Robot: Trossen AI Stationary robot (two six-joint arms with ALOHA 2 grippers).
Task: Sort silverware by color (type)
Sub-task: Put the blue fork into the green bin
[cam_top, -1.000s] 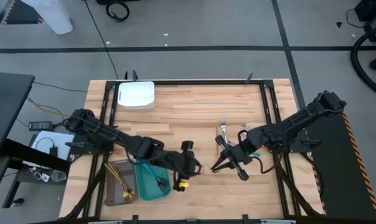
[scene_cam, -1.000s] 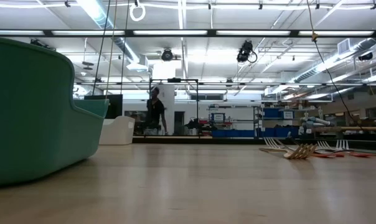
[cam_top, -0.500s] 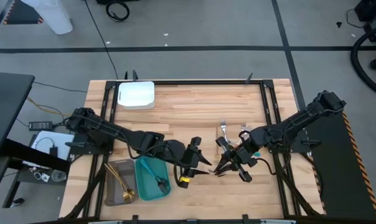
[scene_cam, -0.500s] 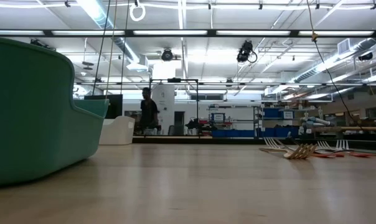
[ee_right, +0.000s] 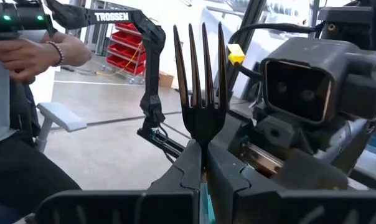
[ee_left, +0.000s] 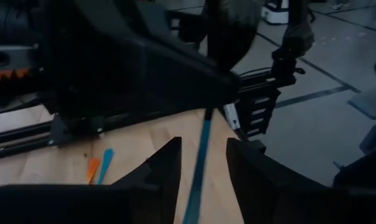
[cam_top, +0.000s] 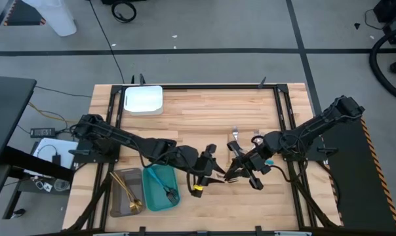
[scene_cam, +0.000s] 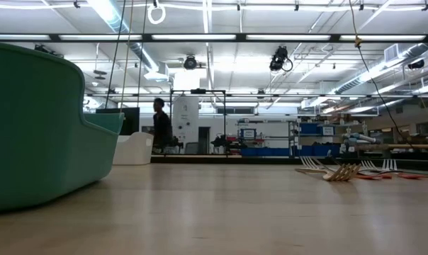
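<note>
Grippers meet at lower centre of the high view: right gripper (ee_right: 203, 163) clamps a teal fork (ee_right: 202, 81) upright, while left gripper's (ee_left: 200, 163) parted fingers (ee_left: 165, 163) straddle its handle.

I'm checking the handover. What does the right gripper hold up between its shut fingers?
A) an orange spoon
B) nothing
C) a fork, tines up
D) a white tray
C: in the right wrist view the right gripper is shut on a fork, whose dark tines stand above the fingers.
</note>
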